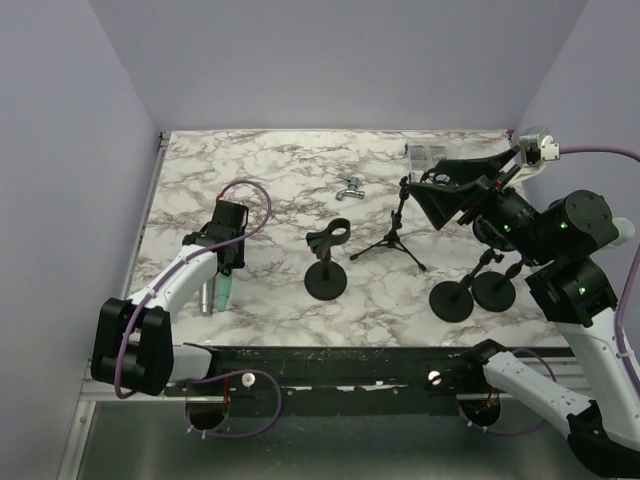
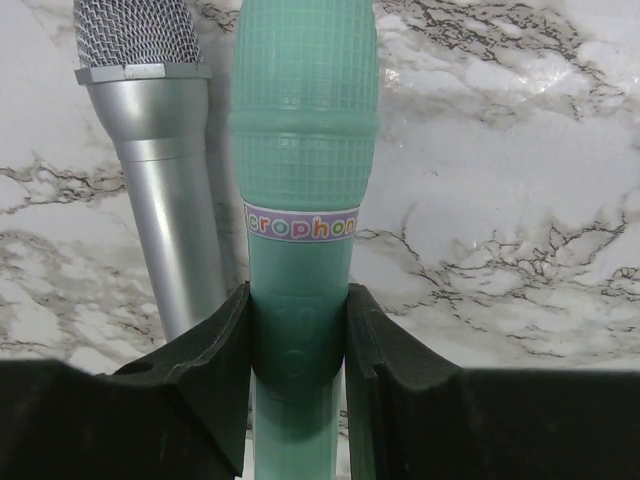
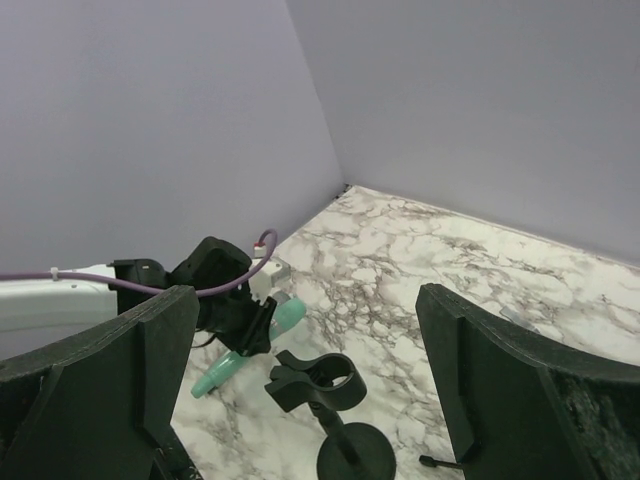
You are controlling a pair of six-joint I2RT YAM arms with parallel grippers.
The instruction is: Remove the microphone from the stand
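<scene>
A green toy microphone [image 1: 223, 290] is held over the marble table at the left, beside a silver microphone [image 1: 206, 297]. My left gripper [image 1: 228, 262] is shut on the green microphone's handle. In the left wrist view both pads press the green microphone [image 2: 303, 150] at my left gripper [image 2: 298, 340], with the silver microphone [image 2: 160, 170] to its left. An empty black clip stand [image 1: 327, 265] stands mid-table and also shows in the right wrist view [image 3: 320, 380]. My right gripper [image 1: 450, 190] is open and empty, raised over the right side; it also shows in the right wrist view [image 3: 305, 300].
A small tripod stand [image 1: 395, 235] stands right of centre. Two round-base stands [image 1: 452, 298] [image 1: 493, 288] stand under my right arm. A small metal part [image 1: 349, 187] and a clear packet [image 1: 425, 153] lie toward the back. Purple walls enclose the table.
</scene>
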